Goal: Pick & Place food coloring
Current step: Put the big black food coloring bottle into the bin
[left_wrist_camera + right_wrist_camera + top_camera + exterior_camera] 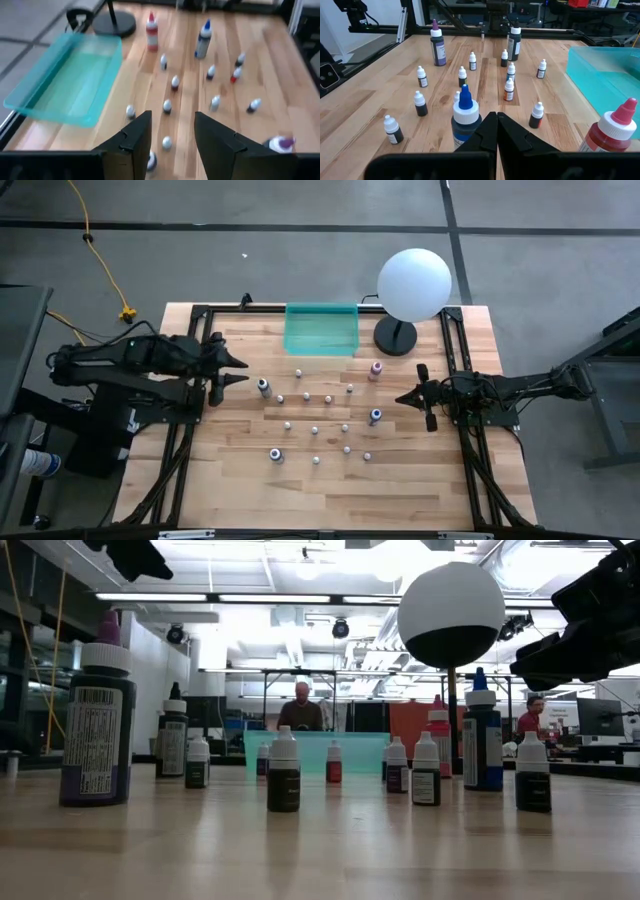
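Overhead and wrist views of my two arms at the wooden table. The food coloring bottles stand upright and scattered across the middle of the table, most of them tiny with white caps; four larger ones stand at the edges of the group: a dark bottle nearest my left side, a pink bottle just in front of the lamp base, a blue bottle nearest my right side, and a purple bottle toward the near edge. None lies in the teal tray, which sits at the far edge beside the white globe lamp. My left gripper hovers at the left of the group, its fingers spread and holding nothing. My right gripper hovers at the right of the group, just beside the blue bottle, its fingers pressed together and holding nothing. Two people show in the room behind the table
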Motion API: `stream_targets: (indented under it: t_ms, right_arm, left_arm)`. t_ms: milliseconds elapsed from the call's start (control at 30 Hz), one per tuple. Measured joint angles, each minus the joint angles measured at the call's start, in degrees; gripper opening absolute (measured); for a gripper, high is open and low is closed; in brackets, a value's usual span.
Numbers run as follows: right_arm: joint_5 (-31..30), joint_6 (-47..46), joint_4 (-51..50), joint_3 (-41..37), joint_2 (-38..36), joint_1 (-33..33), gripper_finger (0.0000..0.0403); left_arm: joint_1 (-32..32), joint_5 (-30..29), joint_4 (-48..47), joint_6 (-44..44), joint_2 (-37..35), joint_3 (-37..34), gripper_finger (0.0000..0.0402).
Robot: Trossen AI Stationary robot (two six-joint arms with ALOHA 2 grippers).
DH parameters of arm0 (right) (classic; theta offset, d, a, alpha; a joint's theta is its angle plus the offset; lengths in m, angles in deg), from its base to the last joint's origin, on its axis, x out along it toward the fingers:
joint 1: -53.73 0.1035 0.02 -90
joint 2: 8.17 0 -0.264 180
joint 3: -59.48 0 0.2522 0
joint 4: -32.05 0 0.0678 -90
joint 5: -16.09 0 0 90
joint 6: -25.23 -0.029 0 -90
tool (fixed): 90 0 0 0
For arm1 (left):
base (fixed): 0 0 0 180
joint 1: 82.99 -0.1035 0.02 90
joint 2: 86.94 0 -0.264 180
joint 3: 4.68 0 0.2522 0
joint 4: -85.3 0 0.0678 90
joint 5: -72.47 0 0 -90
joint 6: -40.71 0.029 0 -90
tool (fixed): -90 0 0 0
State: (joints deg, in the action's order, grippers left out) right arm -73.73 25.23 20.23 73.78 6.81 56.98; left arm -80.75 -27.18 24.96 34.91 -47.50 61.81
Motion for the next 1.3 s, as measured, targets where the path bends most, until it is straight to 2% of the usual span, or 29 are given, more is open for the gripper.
stream_targets:
  t_ms: [100, 300, 467, 667, 900, 1100, 1300]
  right_arm:
    - [0.0, 0.0, 0.0, 0.0, 0.0, 0.0, 0.0]
    - [0.0, 0.0, 0.0, 0.0, 0.0, 0.0, 0.0]
    - [0.0, 0.0, 0.0, 0.0, 0.0, 0.0, 0.0]
    - [0.0, 0.0, 0.0, 0.0, 0.0, 0.0, 0.0]
    - [0.0, 0.0, 0.0, 0.0, 0.0, 0.0, 0.0]
    - [0.0, 0.0, 0.0, 0.0, 0.0, 0.0, 0.0]
    - [0.0, 0.0, 0.0, 0.0, 0.0, 0.0, 0.0]
  left_arm:
    - [0.0, 0.0, -2.9, 0.0, 2.8, 2.4, 0.0174]
    - [-1.7, 0.6, -4.4, -3.4, 6.0, 2.8, 0.0261]
    - [-5.7, 6.0, -9.2, -0.7, 9.9, 2.8, 0.0309]
    - [-9.3, 11.9, -10.8, 1.7, 18.2, 2.8, 0.0316]
    - [-11.6, 12.6, -11.8, 2.9, 26.8, 3.4, 0.0316]
    - [-13.2, 8.8, -18.9, 3.9, 37.3, 11.6, 0.0316]
    - [-14.2, 8.9, -22.5, 3.9, 46.7, 19.3, 0.0316]
